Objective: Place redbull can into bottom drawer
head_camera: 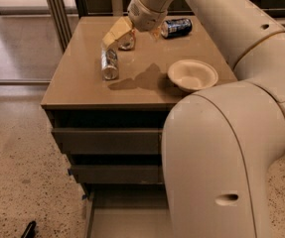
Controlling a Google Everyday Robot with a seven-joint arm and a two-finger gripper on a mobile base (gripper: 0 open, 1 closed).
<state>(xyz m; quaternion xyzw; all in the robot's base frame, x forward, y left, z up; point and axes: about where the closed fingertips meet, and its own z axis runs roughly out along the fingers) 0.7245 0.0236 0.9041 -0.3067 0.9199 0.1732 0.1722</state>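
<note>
Three drawers on this cabinet, and the bottom drawer (127, 219) sits pulled out at the near edge, flat grey floor showing. The redbull can (109, 63) lies on its side at the far left of the tabletop (82, 90). It's slim, shiny metal, so I reckon it'll roll if nudged. My pincer (111, 37) hovers just over its far end; can't tell if it's spread or pressed together. Plan: come down square across the round body, mid-length, and squeeze gently since thin metal dents. The dark blue can (177, 27) and pale bowl (192, 75) sit well off right, no bother.
</note>
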